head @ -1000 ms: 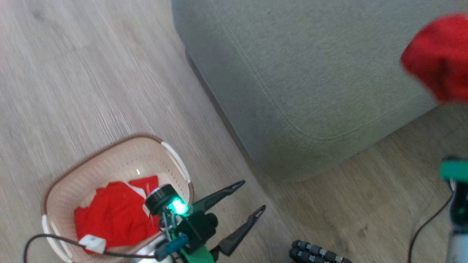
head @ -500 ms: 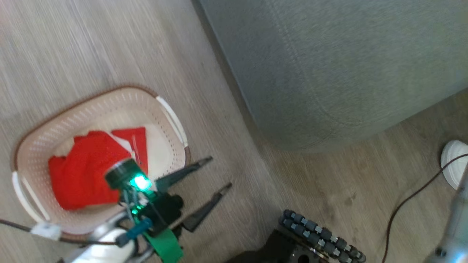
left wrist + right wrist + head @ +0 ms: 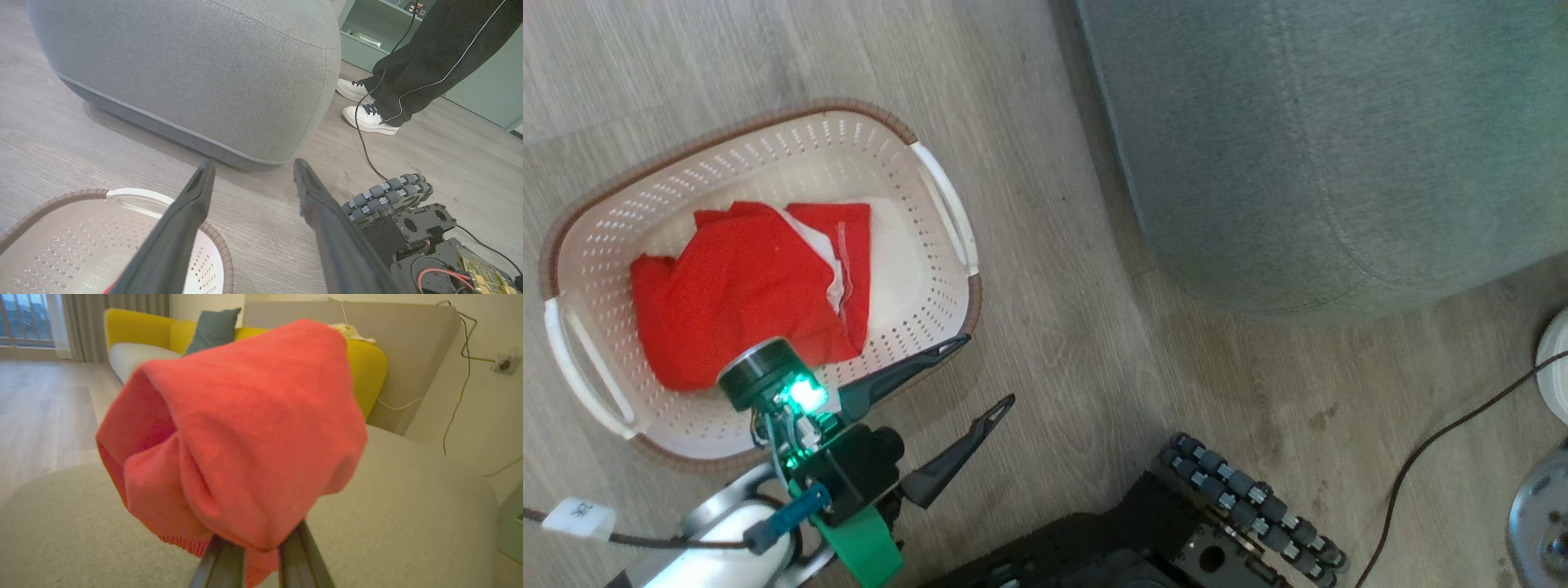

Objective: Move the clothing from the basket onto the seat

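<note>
The left pincer (image 3: 986, 369) is gaping wide, aiming toward two o'clock (seen from the head); the right pincer (image 3: 261, 549) is clamping nearly shut.

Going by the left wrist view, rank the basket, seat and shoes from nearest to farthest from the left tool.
1. Basket: directly below the left tool, lower left.
2. Seat: straight ahead, upper centre.
3. Shoes: beyond the seat's corner, upper right.

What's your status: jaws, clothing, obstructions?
Left jaws open, empty, at basket rim. Right jaws shut on red garment over seat. Second garment in basket. Person's feet beside seat.
</note>
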### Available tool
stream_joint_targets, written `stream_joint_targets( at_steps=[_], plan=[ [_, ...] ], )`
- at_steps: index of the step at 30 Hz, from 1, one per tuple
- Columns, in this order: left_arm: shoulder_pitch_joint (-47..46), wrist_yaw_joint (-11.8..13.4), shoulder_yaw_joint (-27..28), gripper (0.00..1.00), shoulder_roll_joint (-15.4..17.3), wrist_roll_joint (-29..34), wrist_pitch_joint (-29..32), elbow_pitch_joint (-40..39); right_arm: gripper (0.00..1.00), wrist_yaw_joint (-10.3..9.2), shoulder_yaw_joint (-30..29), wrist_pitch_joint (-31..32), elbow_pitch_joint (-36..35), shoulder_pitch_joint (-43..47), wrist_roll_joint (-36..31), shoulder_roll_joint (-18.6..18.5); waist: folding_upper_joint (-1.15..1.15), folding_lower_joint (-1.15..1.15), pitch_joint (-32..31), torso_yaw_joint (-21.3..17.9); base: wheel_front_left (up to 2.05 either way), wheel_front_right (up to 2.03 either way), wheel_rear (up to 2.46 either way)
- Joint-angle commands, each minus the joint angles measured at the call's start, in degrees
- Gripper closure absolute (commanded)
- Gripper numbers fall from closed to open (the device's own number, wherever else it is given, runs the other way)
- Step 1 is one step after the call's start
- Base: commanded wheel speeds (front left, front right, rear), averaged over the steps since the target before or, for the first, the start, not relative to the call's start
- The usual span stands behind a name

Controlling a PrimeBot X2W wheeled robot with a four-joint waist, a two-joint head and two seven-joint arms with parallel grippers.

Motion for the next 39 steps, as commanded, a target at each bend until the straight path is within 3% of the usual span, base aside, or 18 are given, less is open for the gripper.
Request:
stream_joint_targets(
  at_steps=[1,12,20,21,22,23,32,39],
  plan=[
    [-1.0,-0.1,1.7,0.0,1.2,0.4,-0.3,-2.2,1.0,-0.01,-0.6,-0.3,-0.4,-1.2,-0.3,-1.9,0.0,0.0,0.8,0.7,0.0,0.0,0.0],
    [-1.6,-0.1,2.0,0.0,2.0,1.1,-0.3,-2.8,1.0,-0.01,-0.6,0.0,19.0,-9.1,-5.2,-3.1,0.0,0.0,3.6,1.8,0.0,0.0,0.0],
    [-2.5,-0.1,1.6,0.0,1.2,0.8,-0.3,-2.1,1.0,-0.01,-2.0,-0.2,24.5,-10.0,-7.9,-3.6,0.0,0.0,3.0,2.6,0.0,0.0,0.0],
    [-2.6,-0.1,1.7,0.0,1.1,0.8,-0.3,-1.9,0.56,-0.01,-2.2,-0.2,24.6,-10.1,-8.3,-3.8,0.0,0.0,2.8,2.6,0.0,0.0,0.0],
    [-2.6,-0.1,1.6,0.0,1.0,0.8,-0.3,-1.8,0.06,-0.01,-2.5,-0.3,24.3,-10.1,-8.6,-4.0,0.0,0.0,2.5,2.6,0.0,0.0,0.0],
    [-2.7,-0.1,1.6,0.0,0.9,0.8,-0.3,-1.7,0.0,-0.01,-2.7,-0.3,24.1,-10.1,-8.7,-3.8,0.0,0.0,2.2,2.6,0.0,0.0,0.0],
    [-3.4,-0.1,-0.5,0.0,-2.2,1.5,-0.3,0.3,0.0,-0.01,-0.8,-0.3,23.0,-6.6,-9.2,-4.5,0.0,0.0,-3.3,3.0,0.0,0.0,0.0],
    [-3.4,-0.1,-0.6,0.0,-6.6,0.3,-0.3,2.6,0.0,-0.01,4.6,-0.3,21.7,-1.5,-7.6,-6.9,0.0,0.0,-9.5,3.4,0.0,0.0,0.0]
  ],
)
